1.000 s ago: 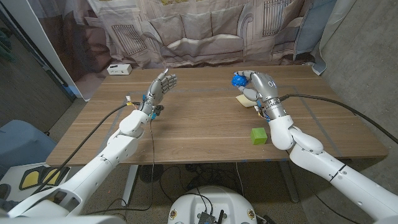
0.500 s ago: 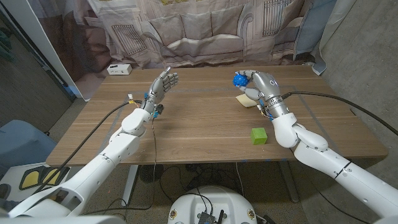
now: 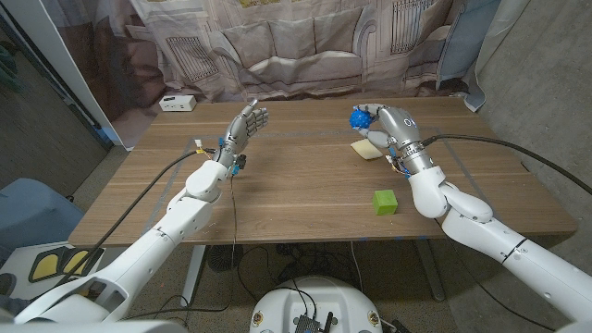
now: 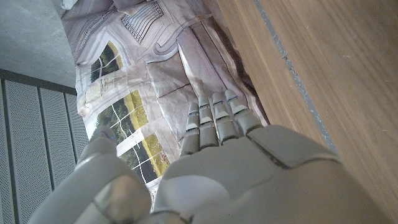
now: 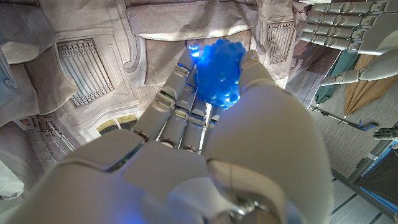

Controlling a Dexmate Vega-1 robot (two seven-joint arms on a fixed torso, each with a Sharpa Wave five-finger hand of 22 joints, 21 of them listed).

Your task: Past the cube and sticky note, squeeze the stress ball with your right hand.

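At the far right of the wooden table [image 3: 277, 199], the right hand [image 3: 388, 128] was seen raised above the surface with its fingers wrapped around the blue stress ball [image 3: 359, 117], which was gripped between thumb and fingers; in the right wrist view the knobbly ball [image 5: 219, 73] was seen clasped at the fingertips [image 5: 180, 81], lit bright blue. The right forearm was angled in from the near right corner, with a black cable [image 3: 499, 153] trailing off it toward the right edge. The yellow sticky note [image 3: 367, 149] was lying on the table just below and beside the hand, and the green cube [image 3: 385, 202] was standing nearer the front edge, apart from the note. The left hand [image 3: 246, 125] was held up over the left-centre of the table, fingers extended and close together, nothing in it; in the left wrist view its fingers [image 4: 214, 121] were seen pointing toward the patterned curtain [image 3: 296, 42] behind the table. A broad bare stretch of tabletop was left between the two hands. A small white box [image 3: 176, 103] was sitting at the far left edge.
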